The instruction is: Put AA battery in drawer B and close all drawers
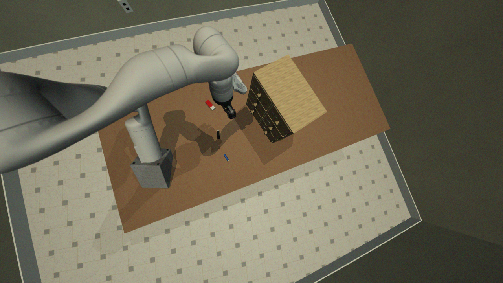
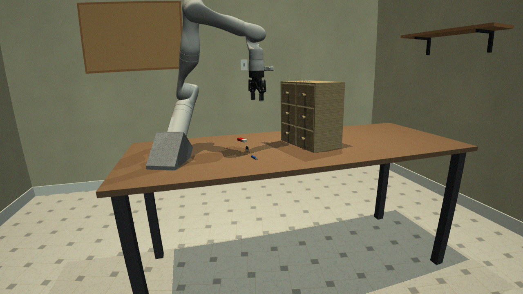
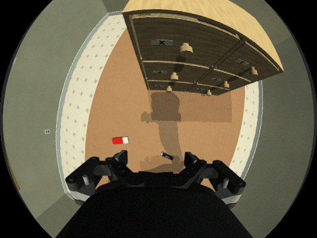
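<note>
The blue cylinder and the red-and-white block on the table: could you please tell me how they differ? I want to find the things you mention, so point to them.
The blue cylinder point(image 1: 226, 157) point(image 2: 254, 157) is round-sided; the red-and-white block point(image 1: 210, 104) point(image 2: 241, 139) is flat-sided. The cylinder is mostly blue, the block red with a white end. The cylinder is slimmer than the block. Both lie on the table point(image 1: 337, 91) point(image 2: 409, 142).

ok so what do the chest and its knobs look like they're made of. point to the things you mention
The chest point(image 1: 290, 93) point(image 2: 329, 116) point(image 3: 211, 10): probably wood or wood-look laminate, low sheen, judging by its streaky grain. The top left drawer's knob point(image 3: 186, 49): perhaps plain pale wood, smooth and tan, though no grain shows.
</note>
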Motion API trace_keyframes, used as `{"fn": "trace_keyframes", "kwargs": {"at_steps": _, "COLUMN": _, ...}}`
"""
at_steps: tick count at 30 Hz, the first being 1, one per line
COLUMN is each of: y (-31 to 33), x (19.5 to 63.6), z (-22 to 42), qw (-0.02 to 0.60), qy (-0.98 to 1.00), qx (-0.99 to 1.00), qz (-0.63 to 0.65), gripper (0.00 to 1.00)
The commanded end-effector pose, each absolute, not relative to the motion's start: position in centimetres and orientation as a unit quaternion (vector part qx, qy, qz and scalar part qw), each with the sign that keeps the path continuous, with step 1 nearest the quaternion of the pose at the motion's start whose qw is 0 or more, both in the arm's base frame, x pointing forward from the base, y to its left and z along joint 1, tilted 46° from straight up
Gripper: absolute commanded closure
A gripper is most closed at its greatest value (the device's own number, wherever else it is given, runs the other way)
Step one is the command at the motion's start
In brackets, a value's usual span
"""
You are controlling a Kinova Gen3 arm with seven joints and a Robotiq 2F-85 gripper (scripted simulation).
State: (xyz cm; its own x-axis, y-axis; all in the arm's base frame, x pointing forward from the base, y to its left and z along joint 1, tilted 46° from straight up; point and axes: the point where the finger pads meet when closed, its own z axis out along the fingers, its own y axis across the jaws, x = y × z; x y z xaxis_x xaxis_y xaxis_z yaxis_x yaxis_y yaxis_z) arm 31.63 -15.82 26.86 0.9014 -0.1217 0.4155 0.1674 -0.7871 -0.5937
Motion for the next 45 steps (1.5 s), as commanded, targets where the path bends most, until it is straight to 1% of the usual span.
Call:
{"fn": "trace_keyframes", "kwargs": {"at_steps": 1, "y": -15.9, "x": 31.6, "z": 26.9, "qw": 0.325, "qy": -0.012, "qx": -0.919, "qz": -0.223, "gripper": 0.0}}
{"fn": "trace_keyframes", "kwargs": {"at_steps": 19, "y": -15.5, "x": 32.6, "z": 26.5, "qw": 0.325, "qy": 0.003, "qx": -0.908, "qz": -0.262, "gripper": 0.0}}
{"fn": "trace_keyframes", "kwargs": {"at_steps": 31, "y": -14.8, "x": 34.2, "z": 26.0, "qw": 0.324, "qy": 0.026, "qx": -0.887, "qz": -0.327, "gripper": 0.0}}
{"fn": "trace_keyframes", "kwargs": {"at_steps": 45, "y": -13.6, "x": 37.0, "z": 25.1, "qw": 0.317, "qy": 0.069, "qx": -0.837, "qz": -0.441, "gripper": 0.0}}
